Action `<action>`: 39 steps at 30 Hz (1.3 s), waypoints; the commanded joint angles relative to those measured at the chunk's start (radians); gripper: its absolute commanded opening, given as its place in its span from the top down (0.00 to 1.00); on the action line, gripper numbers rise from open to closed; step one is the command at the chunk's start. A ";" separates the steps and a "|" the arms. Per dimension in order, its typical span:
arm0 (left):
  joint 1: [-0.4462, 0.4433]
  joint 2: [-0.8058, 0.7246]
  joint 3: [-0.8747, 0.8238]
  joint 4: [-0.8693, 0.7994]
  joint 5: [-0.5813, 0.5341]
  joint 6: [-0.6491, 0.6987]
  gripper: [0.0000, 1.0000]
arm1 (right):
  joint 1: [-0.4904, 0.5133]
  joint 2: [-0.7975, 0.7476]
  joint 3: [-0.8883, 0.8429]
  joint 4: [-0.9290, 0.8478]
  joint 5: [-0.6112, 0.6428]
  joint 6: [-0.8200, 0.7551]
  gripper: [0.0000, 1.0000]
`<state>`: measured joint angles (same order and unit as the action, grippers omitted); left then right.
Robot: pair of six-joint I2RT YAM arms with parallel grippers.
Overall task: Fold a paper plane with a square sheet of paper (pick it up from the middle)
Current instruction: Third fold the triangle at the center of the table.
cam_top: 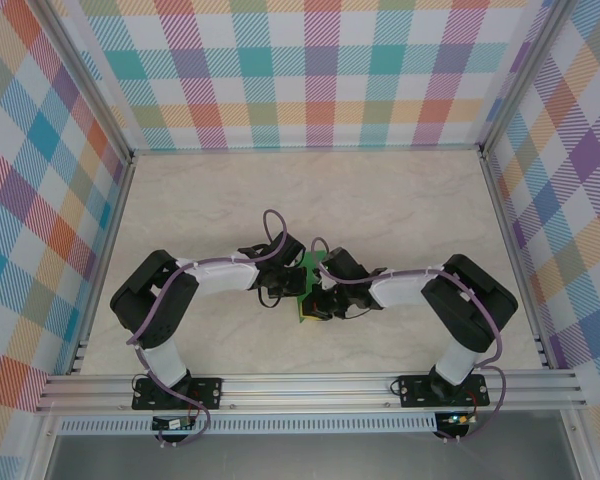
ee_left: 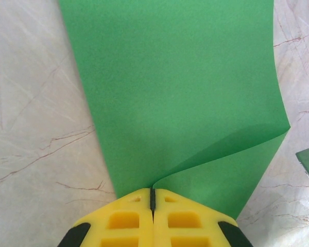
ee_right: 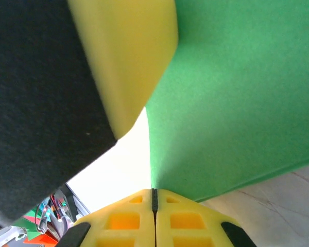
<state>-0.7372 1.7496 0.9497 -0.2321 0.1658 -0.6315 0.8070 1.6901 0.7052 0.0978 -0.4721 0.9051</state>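
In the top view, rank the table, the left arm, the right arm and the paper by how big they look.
1. table
2. left arm and right arm: they look alike, so I won't rank one over the other
3. paper: a small green patch, partly covered by the arms

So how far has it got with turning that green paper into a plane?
Early days. Done: the square sheet of paper is grasped, with the left gripper and the right gripper each shut on an edge. In hand: the sheet bends over in a soft curl, with no sharp crease visible. Left: nearly all the folding, as nothing looks winged yet.
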 commanded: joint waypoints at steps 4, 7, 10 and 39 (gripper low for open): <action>0.007 0.019 -0.014 -0.004 -0.022 0.001 0.98 | 0.008 0.029 -0.017 0.020 0.023 0.009 0.94; 0.007 0.017 -0.014 -0.006 -0.023 0.000 0.98 | 0.008 0.023 -0.014 0.017 0.020 0.007 0.94; 0.007 0.017 -0.013 -0.006 -0.026 0.000 0.98 | 0.011 -0.001 -0.016 0.038 0.005 -0.002 0.94; 0.007 0.023 -0.006 -0.007 -0.024 0.004 0.98 | -0.003 -0.149 0.014 -0.137 0.178 -0.027 0.95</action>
<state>-0.7372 1.7496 0.9497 -0.2321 0.1638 -0.6315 0.8211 1.5730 0.7044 0.0242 -0.3523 0.8997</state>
